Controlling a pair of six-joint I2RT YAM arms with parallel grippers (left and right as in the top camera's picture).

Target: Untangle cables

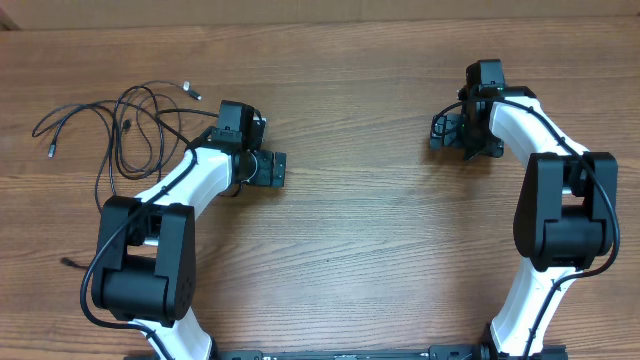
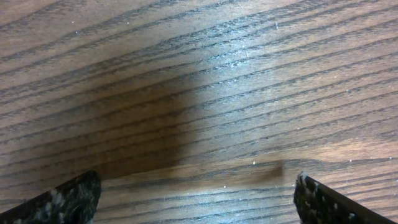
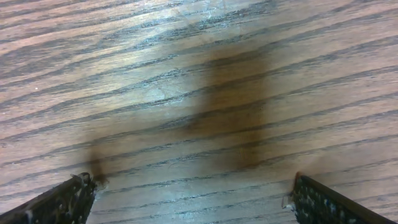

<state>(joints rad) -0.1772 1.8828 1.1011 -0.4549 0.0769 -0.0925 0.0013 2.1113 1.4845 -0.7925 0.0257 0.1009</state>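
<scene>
Wood-grain counter point(image 1: 380, 250) carries loose black cables point(image 1: 130, 125) at upper left — left pincer point(image 2: 196, 196) near them and right pincer point(image 3: 193, 193) at upper right both gape wide, holding nothing.

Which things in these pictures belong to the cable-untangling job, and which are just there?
Job: cables, lying loose beside the left arm; left gripper, open; right gripper, open.
Just there: wooden table; thick black cords running along the arms.
</scene>
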